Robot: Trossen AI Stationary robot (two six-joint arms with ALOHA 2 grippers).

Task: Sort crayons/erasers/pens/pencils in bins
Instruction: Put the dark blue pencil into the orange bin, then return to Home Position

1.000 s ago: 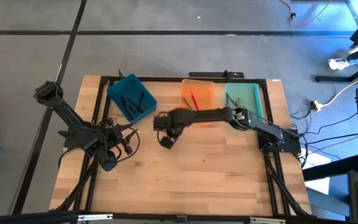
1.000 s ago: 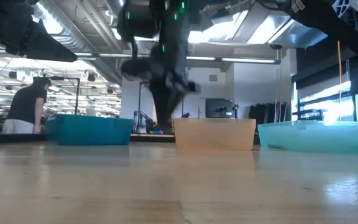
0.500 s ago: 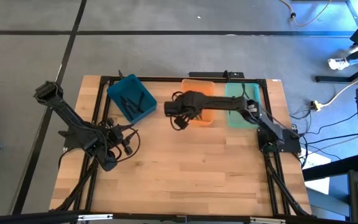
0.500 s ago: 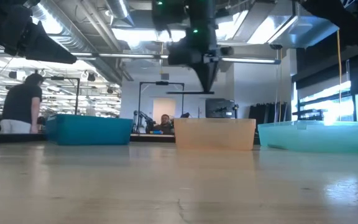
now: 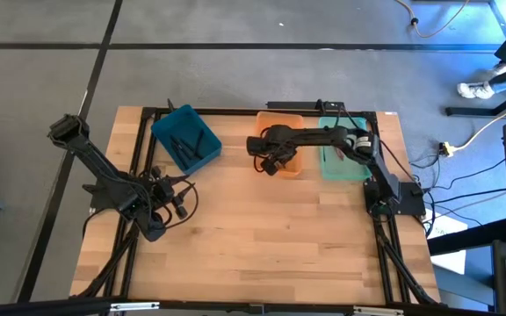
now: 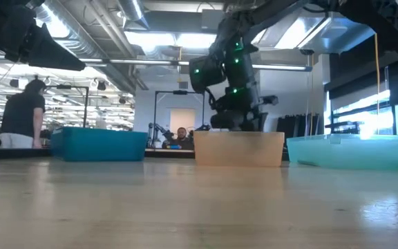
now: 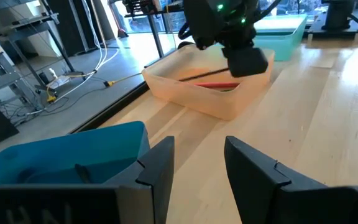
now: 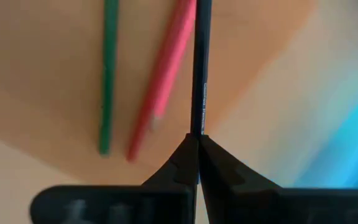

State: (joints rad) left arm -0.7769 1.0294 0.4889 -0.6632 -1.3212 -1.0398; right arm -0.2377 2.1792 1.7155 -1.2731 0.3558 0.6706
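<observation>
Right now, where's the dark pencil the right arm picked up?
The dark pencil is pinched in the right gripper, above the orange bin in the middle of the row, over a red stick and a green stick.

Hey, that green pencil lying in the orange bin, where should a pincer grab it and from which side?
Grip the green pencil near its middle, coming straight down from above. It lies flat on the floor of the orange bin, so the walls block a sideways approach. Set the fingers across its thin shaft, minding the red pencil lying close alongside.
</observation>
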